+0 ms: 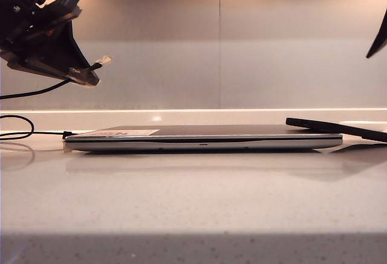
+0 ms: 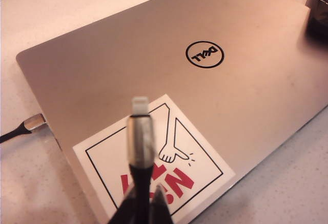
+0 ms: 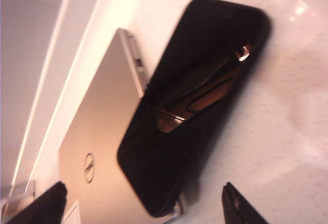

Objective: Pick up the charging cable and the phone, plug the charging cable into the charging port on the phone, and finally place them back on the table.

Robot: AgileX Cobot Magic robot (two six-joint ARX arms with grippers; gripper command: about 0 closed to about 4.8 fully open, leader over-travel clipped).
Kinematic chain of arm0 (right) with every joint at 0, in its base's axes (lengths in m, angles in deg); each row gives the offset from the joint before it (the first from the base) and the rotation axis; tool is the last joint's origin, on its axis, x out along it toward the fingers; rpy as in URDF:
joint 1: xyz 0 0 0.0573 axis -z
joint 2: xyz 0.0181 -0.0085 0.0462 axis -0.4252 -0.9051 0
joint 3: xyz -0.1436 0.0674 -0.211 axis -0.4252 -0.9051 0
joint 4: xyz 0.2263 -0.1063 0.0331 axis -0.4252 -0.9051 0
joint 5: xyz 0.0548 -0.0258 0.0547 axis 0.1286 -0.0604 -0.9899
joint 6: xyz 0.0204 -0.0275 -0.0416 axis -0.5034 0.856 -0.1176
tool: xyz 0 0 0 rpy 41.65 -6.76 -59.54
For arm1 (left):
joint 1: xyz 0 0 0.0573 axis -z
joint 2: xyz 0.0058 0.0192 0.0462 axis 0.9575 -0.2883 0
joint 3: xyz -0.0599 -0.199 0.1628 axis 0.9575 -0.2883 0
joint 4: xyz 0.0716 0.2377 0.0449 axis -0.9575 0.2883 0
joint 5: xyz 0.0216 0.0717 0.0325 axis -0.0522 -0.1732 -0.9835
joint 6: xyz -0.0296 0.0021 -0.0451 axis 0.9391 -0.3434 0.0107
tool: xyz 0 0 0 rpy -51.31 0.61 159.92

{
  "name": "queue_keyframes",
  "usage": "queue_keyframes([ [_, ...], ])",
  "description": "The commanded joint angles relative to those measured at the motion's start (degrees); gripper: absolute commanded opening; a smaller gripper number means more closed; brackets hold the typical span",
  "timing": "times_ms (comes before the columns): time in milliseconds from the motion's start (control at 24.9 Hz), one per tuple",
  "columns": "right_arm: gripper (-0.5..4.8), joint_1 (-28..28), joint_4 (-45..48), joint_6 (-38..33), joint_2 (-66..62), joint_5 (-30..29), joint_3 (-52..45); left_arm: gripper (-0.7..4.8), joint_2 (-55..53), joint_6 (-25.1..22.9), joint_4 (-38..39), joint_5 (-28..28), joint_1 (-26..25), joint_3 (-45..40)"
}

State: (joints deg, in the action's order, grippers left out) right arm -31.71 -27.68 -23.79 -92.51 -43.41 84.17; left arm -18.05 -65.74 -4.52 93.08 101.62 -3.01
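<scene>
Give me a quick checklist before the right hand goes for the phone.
1. Left hand shut on the charging cable: ok.
2. Silver plug tip sticks out free past the fingers: ok.
3. Right hand open, above the phone: ok.
4. Phone lies flat on the table: not ok, one end rests on the laptop.
5. Phone's charging port in sight: cannot tell.

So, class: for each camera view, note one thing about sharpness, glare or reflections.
Exterior view: backlit, so the left gripper is nearly a silhouette. Left wrist view: the charging cable tip is blurred, the laptop sharper. Right wrist view: soft throughout, and the phone screen mirrors something overhead.
</scene>
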Motion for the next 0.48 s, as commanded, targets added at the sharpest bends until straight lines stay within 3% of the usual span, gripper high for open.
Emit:
queue_keyframes([
  [40,4.10,0.98,0.31,-2.38,-1.90,-2.19,0.24,-0.07,0.09,0.00,-0.77,0.22,0.04,0.37],
  [241,4.09,1.25,0.72,-2.40,-6.19,-4.85,0.24,-0.07,0.09,-0.02,-0.77,0.22,0.04,0.37],
  [482,4.09,1.27,8.59,-2.45,-14.21,-5.99,0.24,-0.07,0.09,0.00,-0.77,0.22,0.04,0.37],
])
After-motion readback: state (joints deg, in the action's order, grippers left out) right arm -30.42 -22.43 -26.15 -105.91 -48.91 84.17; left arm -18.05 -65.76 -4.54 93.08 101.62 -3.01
